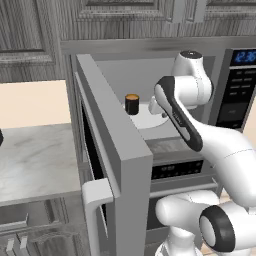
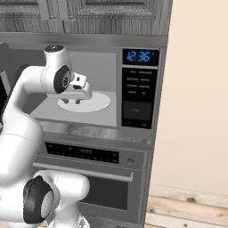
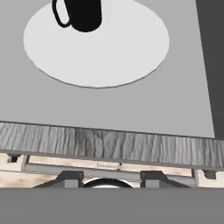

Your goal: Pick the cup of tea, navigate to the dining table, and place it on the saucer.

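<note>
The gripper [image 2: 72, 101] hangs half open and empty just in front of the microwave [image 2: 140, 89], near the cup of tea [image 1: 132, 104] on the white turntable [image 3: 96, 48].

I am in a home kitchen. In front of me a built-in microwave [image 2: 89, 89] stands with its door [image 1: 112, 150] swung open, a round white turntable [image 3: 96, 43] inside and a blue clock display [image 2: 139, 56] on its panel. Below it sits a wall oven [image 2: 89, 178]; grey wood cabinets [image 1: 75, 20] hang above, and a marbled worktop [image 1: 35, 160] lies to my left.
</note>
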{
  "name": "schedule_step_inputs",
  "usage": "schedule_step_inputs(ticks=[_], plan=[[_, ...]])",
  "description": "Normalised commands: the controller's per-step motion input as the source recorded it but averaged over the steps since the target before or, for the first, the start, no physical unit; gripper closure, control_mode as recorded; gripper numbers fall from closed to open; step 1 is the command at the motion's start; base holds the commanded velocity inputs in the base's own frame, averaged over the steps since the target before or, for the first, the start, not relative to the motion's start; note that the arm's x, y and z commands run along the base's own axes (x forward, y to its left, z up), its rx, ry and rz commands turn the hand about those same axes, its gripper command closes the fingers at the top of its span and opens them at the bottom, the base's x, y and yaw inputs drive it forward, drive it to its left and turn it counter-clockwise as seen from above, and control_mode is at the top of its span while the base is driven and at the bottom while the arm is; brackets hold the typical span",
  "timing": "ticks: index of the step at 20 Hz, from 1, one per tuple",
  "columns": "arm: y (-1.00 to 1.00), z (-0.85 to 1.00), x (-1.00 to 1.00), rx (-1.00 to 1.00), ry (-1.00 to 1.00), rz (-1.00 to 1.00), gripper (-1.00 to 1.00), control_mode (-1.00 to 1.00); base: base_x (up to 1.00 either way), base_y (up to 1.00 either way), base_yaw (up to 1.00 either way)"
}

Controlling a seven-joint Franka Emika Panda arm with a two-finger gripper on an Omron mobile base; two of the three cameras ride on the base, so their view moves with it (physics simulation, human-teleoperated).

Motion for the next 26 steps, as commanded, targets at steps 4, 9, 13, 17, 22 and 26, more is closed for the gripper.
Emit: schedule_step_inputs(ticks=[4, 9, 13, 17, 22, 26], plan=[[0.01, 0.00, -0.38, 0.00, 0.00, 0.03, -1.00, -1.00, 0.00, 0.00, 0.00], [0.31, 0.08, -0.28, 0.00, -0.01, 0.13, -1.00, -1.00, 0.00, 0.00, 0.00], [0.42, 0.25, 0.03, 0.01, -0.02, 0.10, -1.00, -1.00, 0.00, 0.00, 0.00], [0.26, 0.16, 0.21, 0.09, -0.10, 0.00, -1.00, -1.00, 0.00, 0.00, 0.00], [0.07, 0.00, 0.71, 0.14, -0.14, -0.04, -1.00, -1.00, 0.00, 0.00, 0.00], [0.03, -0.17, 0.30, 0.11, -0.12, -0.09, -1.00, -1.00, 0.00, 0.00, 0.00]])
